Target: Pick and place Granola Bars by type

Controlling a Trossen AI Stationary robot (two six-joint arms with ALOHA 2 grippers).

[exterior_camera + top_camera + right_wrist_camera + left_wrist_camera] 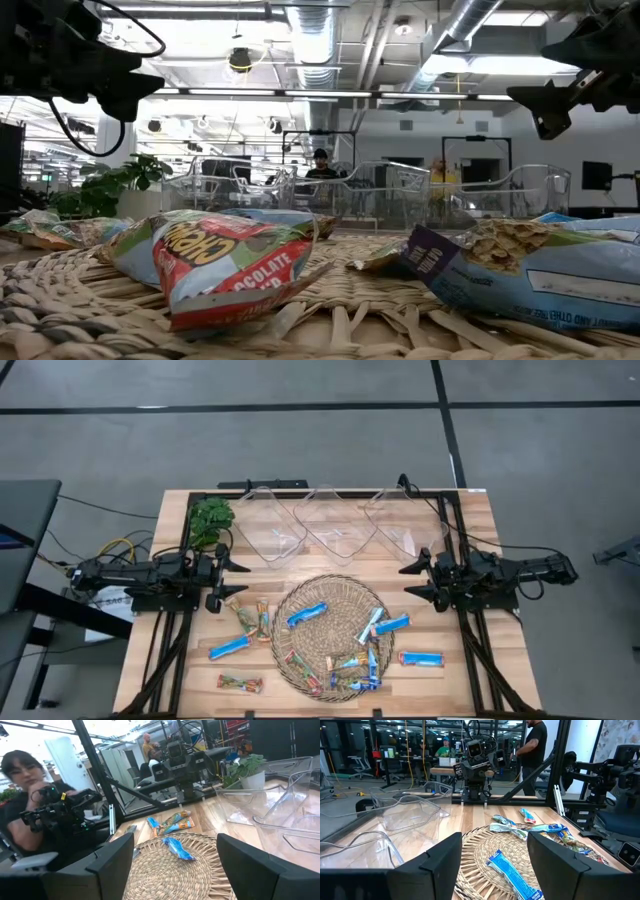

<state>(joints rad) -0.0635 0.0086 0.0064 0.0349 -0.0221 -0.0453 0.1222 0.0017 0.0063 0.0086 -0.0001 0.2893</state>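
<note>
Fingers apart and holding nothing, the left gripper (238,580) hovers at centre-left of the overhead frame while the right gripper (410,581) mirrors it at centre-right, each poised just off the rim of the round wicker tray (290,603) that sits lower centre on the slatted wooden table (480,520). Sorting appears not to have started: the three clear plastic bins (338,525) lined up across the upper middle of the frame stand empty, and the granola bars (307,615) lie scattered, most on the tray's coarse woven coils, a few spilled onto bare wood to lower left and lower right. One bright blue bar (514,877) stretches diagonally across the weave in the lower centre of the left wrist view, between that arm's dark fingers. From table height, a crinkled foil wrapper in green, red and brown (225,262) fills the lower left, a pale blue one (540,265) the lower right. The likely next move is a descent onto a single bar, fingers straddling its narrow width; the flat, slippery wrappers and the uneven wicker could make a clean pinch awkward where bars overlap. A small leafy plant (211,518) sits at the table's upper left corner, and people are visible in the room beyond.
</note>
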